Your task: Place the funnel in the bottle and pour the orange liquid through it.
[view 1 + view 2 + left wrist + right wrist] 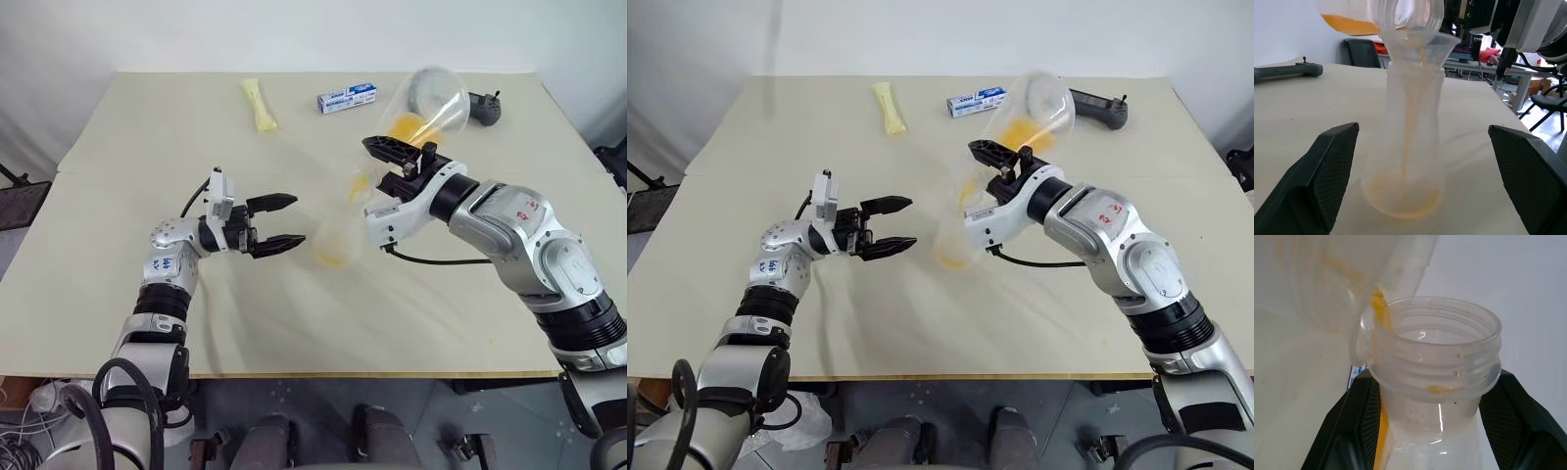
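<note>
Pouring mid-frame, the right gripper (392, 171) clamps a tilted clear flask (426, 103), streaming orange liquid (1408, 147) through the clear plastic funnel (1420, 46) into the clear conical bottle (1405, 166); the left gripper (284, 222) waits released beside it.

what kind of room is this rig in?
Probably a robotics lab or office workspace. The beige table stands against a plain white wall, and the left wrist view shows desks and office chairs behind it, not a kitchen.

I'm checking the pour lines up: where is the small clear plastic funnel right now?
The small clear plastic funnel sits in the mouth of the clear conical bottle standing mid-table, just beyond the open left gripper, under the tilted clear flask that the right gripper holds.
</note>
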Robot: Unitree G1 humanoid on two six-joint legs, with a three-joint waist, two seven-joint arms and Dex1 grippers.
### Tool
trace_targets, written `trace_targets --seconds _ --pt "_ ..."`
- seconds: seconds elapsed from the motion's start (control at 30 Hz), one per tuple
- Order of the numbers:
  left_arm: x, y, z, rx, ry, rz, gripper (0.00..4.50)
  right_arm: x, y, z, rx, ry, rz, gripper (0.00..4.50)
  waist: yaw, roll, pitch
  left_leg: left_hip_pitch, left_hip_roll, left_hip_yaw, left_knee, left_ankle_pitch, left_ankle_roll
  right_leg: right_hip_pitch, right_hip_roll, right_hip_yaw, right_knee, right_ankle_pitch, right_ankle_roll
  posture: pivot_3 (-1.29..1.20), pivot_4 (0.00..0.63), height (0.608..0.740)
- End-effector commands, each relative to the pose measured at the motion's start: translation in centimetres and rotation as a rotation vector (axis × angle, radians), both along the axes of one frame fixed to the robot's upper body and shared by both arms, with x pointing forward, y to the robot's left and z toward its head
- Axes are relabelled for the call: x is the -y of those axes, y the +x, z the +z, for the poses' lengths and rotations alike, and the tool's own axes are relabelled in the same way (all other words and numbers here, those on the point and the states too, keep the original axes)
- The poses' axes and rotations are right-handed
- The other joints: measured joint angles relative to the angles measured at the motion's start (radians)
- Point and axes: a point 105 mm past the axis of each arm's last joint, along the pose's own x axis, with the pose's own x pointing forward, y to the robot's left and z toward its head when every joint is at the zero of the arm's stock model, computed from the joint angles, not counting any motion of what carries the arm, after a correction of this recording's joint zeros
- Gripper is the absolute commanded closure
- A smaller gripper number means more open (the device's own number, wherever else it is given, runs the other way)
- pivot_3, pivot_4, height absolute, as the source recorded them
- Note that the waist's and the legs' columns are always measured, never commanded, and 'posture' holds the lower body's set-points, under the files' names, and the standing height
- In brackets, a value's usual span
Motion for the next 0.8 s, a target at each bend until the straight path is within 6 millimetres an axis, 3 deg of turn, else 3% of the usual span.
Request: trace_targets --seconds 0.03,0.8 --pt "-0.16 0.11 1.28 0.052 0.003 0.003 0.00 0.49 -0.50 2.72 0.100 0.006 0.000 2.07 0.000 0.000 0.000 0.000 0.000 0.000 0.000 0.000 0.000 0.000 0.000 0.000 0.000 0.000 0.000 0.00 0.150 0.740" --pt "0.20 0.19 1.38 0.055 -0.006 -0.002 0.00 0.49 -0.23 3.13 0.135 -0.065 0.029 2.07 0.000 0.000 0.000 0.000 0.000 0.000 0.000 0.000 0.000 0.000 0.000 0.000 0.000 0.000 0.000 0.00 0.150 0.740"
